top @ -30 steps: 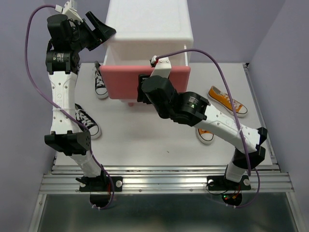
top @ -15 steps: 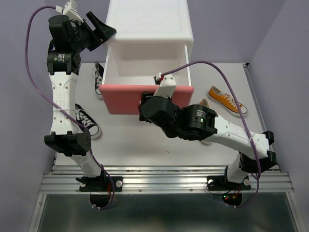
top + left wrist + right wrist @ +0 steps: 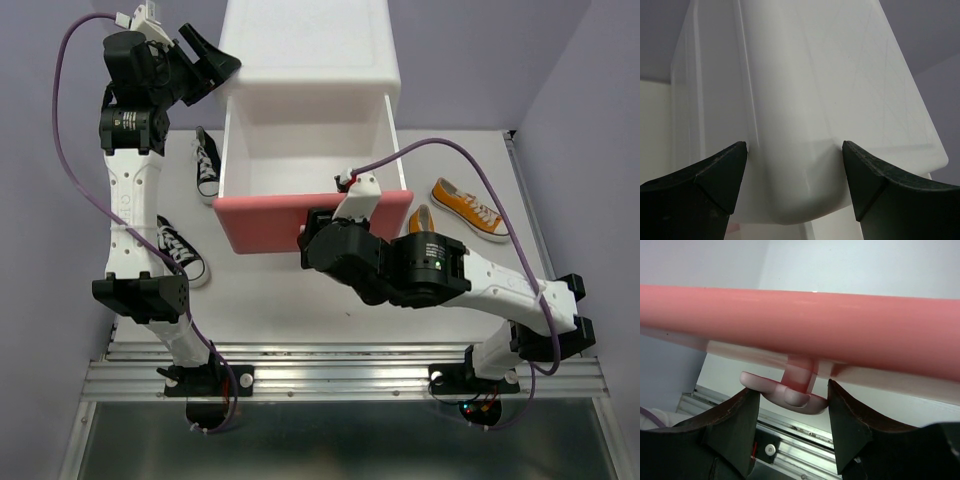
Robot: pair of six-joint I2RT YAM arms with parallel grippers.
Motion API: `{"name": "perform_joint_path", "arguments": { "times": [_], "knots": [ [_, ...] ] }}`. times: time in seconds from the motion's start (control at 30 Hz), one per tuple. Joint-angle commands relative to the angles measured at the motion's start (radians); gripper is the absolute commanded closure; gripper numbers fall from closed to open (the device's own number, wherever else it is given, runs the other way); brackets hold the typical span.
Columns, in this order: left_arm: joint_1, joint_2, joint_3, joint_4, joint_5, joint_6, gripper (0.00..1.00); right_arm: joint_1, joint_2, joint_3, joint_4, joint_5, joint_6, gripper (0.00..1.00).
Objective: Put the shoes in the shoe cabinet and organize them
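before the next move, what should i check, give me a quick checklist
1. Pink-fronted upper drawer out far enough to load: ok, its white floor shows.
2. Drawer holds no shoes: ok in the visible part.
3. Right tool closed on the pale knob: ok.
4. Left tool steadying the white boxy cabinet: cannot tell; its fingers flank a corner.
5. Black canvas sneakers unobstructed: ok, left of the cabinet.
6. Orange canvas sneakers unobstructed: not ok; one lies free, the other is partly under the right arm.

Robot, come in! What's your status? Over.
Left gripper clamping cabinet corner. Right gripper shut on knob, drawer out, empty. Black shoes, orange shoes on table. No blockage seen.
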State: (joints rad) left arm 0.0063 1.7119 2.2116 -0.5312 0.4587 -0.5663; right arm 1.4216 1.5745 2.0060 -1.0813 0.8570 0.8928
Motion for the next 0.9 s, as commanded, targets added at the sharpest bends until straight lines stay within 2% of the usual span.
{"name": "perform_joint_path", "arguments": {
  "times": [0.0, 0.13, 0.3, 0.5, 0.7, 0.8, 0.87],
  "knots": [
    [0.0, 0.064, -0.07, -0.222, -0.089, 0.085, 0.14, 0.059, -0.05, -0.019, -0.081, -0.073, 0.144, 0.99],
    [0.0, 0.058, -0.075, -0.22, -0.103, 0.082, 0.14, 0.077, -0.012, 0.037, -0.118, -0.082, 0.124, 0.99],
    [0.0, 0.045, -0.081, -0.222, -0.127, 0.075, 0.14, 0.097, -0.028, 0.024, -0.144, -0.114, 0.164, 0.99],
    [0.0, 0.003, -0.142, -0.188, -0.155, 0.063, 0.14, 0.106, -0.065, -0.055, -0.091, -0.139, 0.202, 0.99],
    [0.0, -0.028, -0.176, -0.177, -0.172, 0.055, 0.14, 0.106, -0.064, -0.05, 0.018, -0.15, 0.13, 0.95],
    [0.0, -0.029, -0.179, -0.179, -0.173, 0.055, 0.14, 0.106, -0.076, -0.072, 0.023, -0.151, 0.135, 0.82],
    [0.0, -0.029, -0.179, -0.181, -0.172, 0.055, 0.14, 0.106, -0.088, -0.075, 0.009, -0.139, 0.159, 0.63]
  ]
}}
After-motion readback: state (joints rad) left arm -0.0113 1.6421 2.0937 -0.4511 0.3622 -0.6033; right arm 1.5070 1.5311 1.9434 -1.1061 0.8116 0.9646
